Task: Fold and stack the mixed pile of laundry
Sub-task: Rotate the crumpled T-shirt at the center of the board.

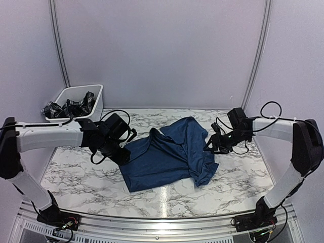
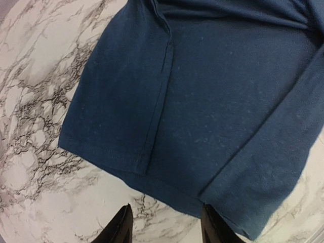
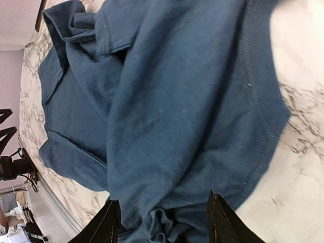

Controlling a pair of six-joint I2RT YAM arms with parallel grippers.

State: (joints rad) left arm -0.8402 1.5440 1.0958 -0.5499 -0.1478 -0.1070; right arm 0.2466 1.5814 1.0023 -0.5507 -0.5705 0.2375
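The navy blue t-shirt lies crumpled and partly spread in the middle of the marble table. My left gripper is at its left edge and open. In the left wrist view the shirt's hem lies just beyond the left gripper, with bare marble between the fingertips. My right gripper is at the shirt's right edge. In the right wrist view the right gripper has its jaws wide apart over a bunched fold of the shirt, not pinching it. The plaid garment lies in the bin.
The white plastic bin stands at the back left corner of the table. Bare marble stretches in front of and to both sides of the shirt. White walls close off the back and sides.
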